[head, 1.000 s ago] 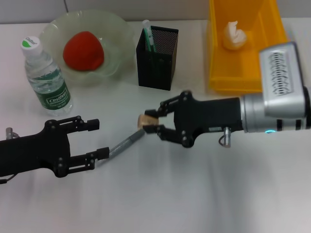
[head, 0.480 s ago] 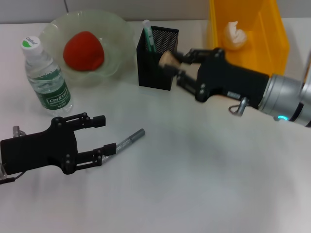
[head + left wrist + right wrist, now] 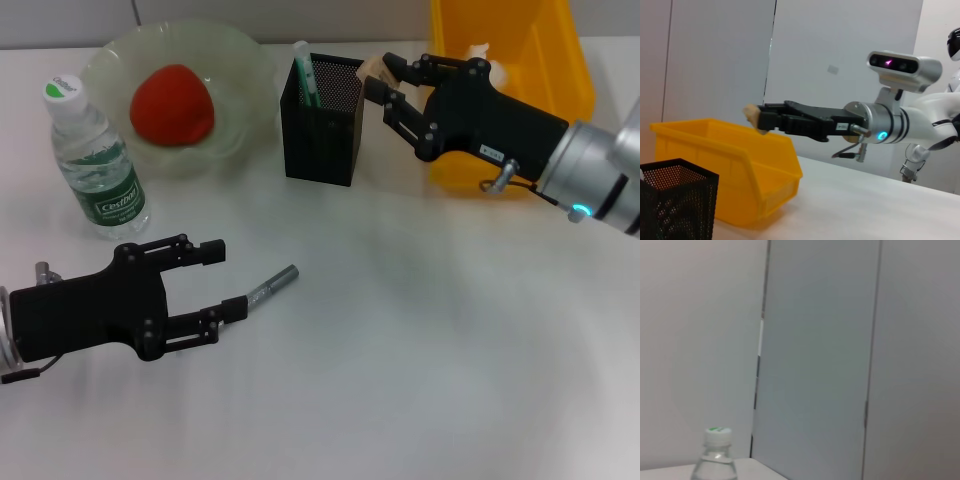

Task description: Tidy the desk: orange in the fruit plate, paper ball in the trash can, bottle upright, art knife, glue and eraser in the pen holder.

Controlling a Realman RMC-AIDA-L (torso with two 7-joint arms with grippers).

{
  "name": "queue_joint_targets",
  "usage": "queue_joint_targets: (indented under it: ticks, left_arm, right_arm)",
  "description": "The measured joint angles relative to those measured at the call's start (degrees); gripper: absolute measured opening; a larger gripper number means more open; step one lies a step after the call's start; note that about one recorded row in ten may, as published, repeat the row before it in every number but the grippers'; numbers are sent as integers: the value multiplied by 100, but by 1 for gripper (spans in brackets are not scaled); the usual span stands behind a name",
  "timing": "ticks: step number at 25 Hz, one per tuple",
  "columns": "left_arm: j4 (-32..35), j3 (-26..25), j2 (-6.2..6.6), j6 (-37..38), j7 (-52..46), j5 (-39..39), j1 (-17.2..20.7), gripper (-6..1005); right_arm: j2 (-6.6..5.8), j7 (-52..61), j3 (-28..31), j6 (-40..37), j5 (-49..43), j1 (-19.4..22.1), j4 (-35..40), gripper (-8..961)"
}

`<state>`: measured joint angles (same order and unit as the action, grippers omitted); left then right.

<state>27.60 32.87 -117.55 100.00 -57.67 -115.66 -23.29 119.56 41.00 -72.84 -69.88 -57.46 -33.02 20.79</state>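
Above the pen holder [image 3: 322,118], right pincer [image 3: 378,80] clamps the eraser [image 3: 372,67].

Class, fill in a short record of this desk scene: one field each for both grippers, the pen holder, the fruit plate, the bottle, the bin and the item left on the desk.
right gripper: raised beside the pen holder's rim, jaws shut on the eraser
left gripper: low over the desk, jaws open, by the art knife
pen holder: black mesh, a white-and-green stick inside
fruit plate: holds the orange
bottle: upright, capped
bin: yellow, paper ball inside
art knife: lying flat on the desk
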Motion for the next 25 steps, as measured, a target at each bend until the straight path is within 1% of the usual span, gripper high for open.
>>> queue_joint_targets:
  ticks: [8, 13, 16, 22, 25]
  left_arm:
    - [0, 0, -34, -2, 16, 0, 31, 708]
    - [0, 0, -46, -5, 10, 3, 35, 708]
    - [0, 0, -48, 4, 1, 7, 35, 708]
    - [0, 0, -49, 9, -2, 9, 39, 708]
    - [0, 0, -49, 16, -7, 9, 40, 708]
  right_arm:
    - [-4, 364, -6, 580, 15, -318, -16, 250]
    - [-18, 850, -72, 1061, -18, -581, -31, 250]
    - [-20, 894, -93, 1181, -40, -679, -68, 250]
    - [-26, 1191, -503, 1715, -120, -940, -145, 251]
    - [-23, 1204, -603, 1801, -123, -986, -145, 251]
